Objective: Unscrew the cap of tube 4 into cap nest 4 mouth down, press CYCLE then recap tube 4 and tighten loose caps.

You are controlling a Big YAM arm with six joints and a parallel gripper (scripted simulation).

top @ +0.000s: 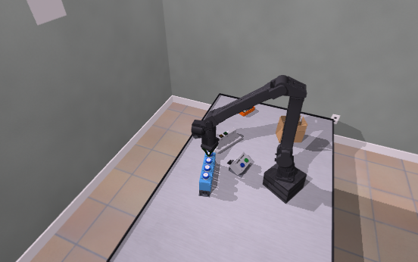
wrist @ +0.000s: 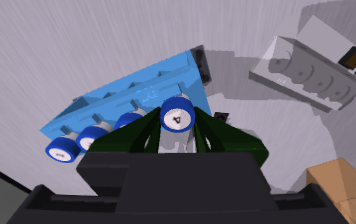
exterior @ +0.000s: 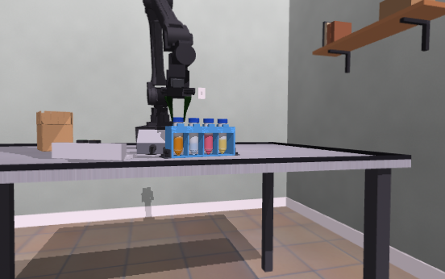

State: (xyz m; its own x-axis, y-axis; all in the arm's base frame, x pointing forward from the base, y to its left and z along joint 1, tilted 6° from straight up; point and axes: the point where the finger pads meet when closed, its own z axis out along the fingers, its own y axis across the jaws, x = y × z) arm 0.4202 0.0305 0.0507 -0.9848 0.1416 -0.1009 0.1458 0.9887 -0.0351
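The blue decapping station (top: 204, 185) (exterior: 168, 142) (wrist: 170, 65) holds four upright tubes with blue caps. My gripper (top: 208, 154) (exterior: 178, 119) (wrist: 177, 111) points down at the station's end nearest the cap tray, shut on the cap of tube 4 (wrist: 177, 120), a finger on either side. Tube 4 (exterior: 178, 145), with orange contents, stands in the station under it. Cap 1 (wrist: 61, 150), cap 2 (wrist: 91, 139) and cap 3 (wrist: 130, 121) are on their tubes. The grey cap tray (top: 229, 142) (exterior: 88, 151) (wrist: 265, 66) shows empty nests in the wrist view; its lamps look dark.
The key housing (top: 235, 166) with the blue CYCLE key (top: 242, 165) and green READY key (top: 246, 160) stands between the station and the arm's base. A cardboard box (exterior: 55, 137) stands beyond the tray. An orange object (top: 247, 110) lies near the far edge.
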